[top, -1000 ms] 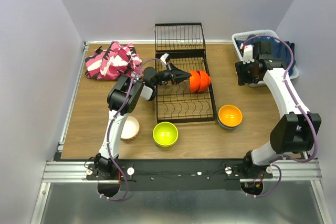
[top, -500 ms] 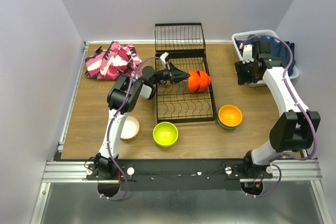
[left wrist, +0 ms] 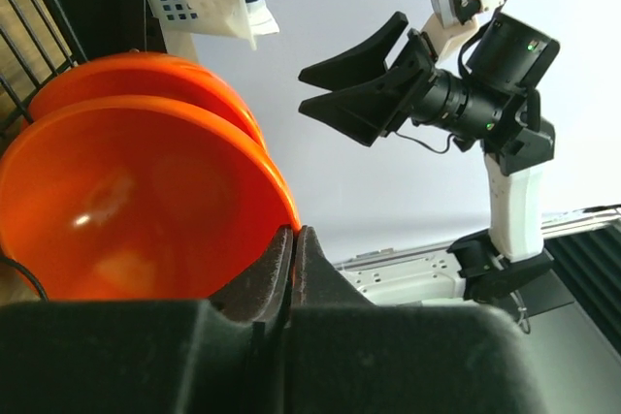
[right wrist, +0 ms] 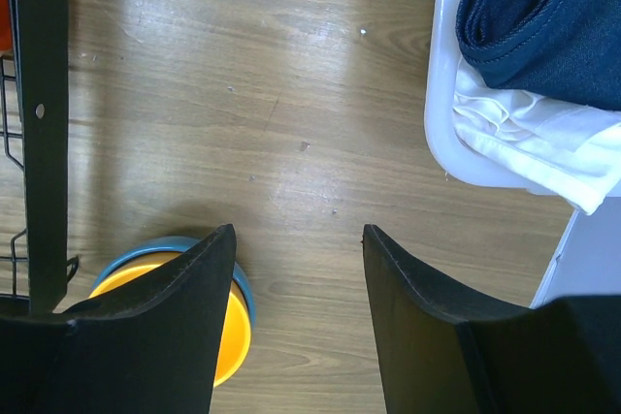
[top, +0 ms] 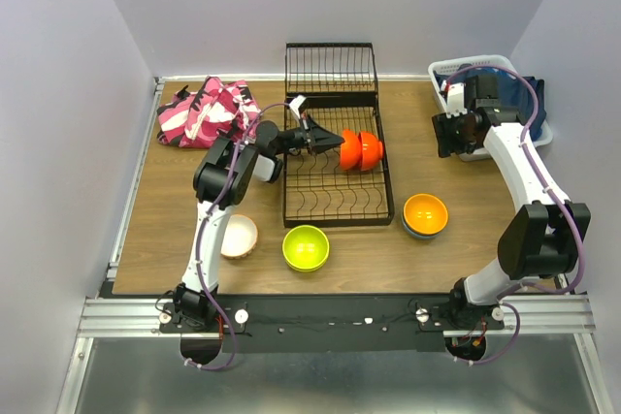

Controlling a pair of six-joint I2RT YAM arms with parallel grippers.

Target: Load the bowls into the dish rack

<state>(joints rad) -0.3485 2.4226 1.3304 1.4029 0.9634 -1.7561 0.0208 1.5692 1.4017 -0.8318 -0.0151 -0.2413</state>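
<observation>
Shifted toward 9 o'clock: red-orange round plastic bowls, on edge at 2 o'clock in black wire dish rack. Left gripper pinches left bowl's rim; right gripper spread, empty. Likely light, stiff, slick; take rim.

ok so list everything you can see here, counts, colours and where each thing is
dish rack: 1, black wire, middle of the table
red-orange bowls: 2, red-orange, on edge side by side in the rack
orange bowl: 1, orange, nested in the blue bowl, right of the rack
blue bowl: 1, blue, under the orange bowl
lime green bowl: 1, lime green, in front of the rack
cream-white bowl: 1, cream-white, near left, partly behind the left arm
cloth: 1, pink, white and black, far left
laundry basket: 1, white, far right
clothes: at least 2, dark blue and white, in the basket
table: 1, wood
left gripper: 1, black, shut, tips at the nearer red-orange bowl's rim
right gripper: 1, black, open, empty, beside the basket
</observation>
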